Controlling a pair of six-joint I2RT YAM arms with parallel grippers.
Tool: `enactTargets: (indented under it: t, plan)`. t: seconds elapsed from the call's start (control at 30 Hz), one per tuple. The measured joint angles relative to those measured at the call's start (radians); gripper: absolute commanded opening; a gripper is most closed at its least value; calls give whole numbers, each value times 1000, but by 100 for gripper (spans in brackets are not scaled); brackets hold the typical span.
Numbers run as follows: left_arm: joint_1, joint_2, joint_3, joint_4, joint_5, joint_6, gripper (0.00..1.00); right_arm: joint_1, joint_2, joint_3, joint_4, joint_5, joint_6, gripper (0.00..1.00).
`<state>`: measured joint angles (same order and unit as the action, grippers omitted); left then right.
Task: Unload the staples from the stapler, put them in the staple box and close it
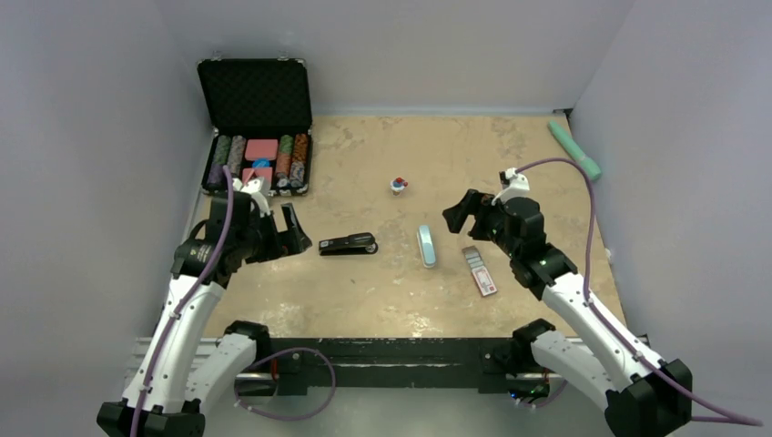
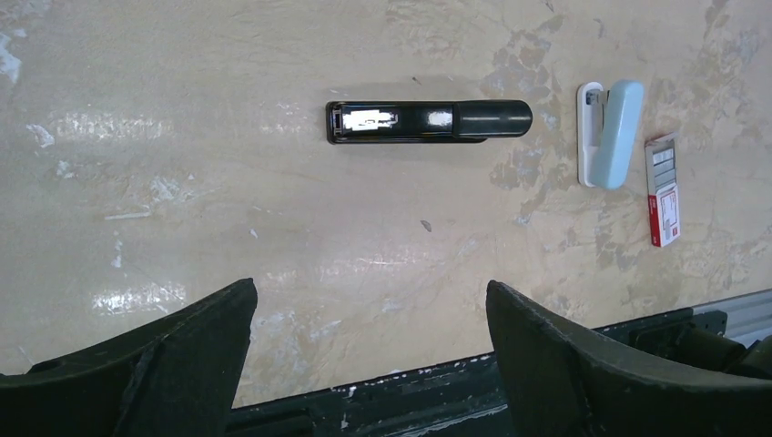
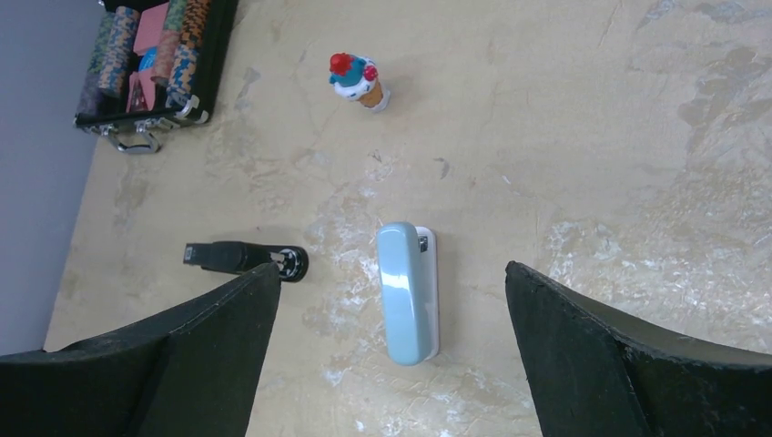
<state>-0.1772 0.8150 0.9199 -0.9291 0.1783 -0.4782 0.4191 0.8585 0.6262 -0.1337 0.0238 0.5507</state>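
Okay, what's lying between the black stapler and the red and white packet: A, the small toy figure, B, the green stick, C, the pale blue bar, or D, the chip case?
C: the pale blue bar lies between the black stapler and the red-and-white packet.

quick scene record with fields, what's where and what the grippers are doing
target: slim black stapler, lying on the tan table
left gripper: open, empty, near the stapler
right gripper: open, empty, near the pale blue-grey oblong bar
beside bar: flat red-and-white packet
far left: open black case of poker chips
progress: stapler not yet gripped
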Motion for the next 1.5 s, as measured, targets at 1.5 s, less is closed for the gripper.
enactTargets:
  t: [1.5]
  plan:
    - [-325, 650, 148, 309, 40, 704, 95, 282, 144, 70, 36, 67, 78, 99]
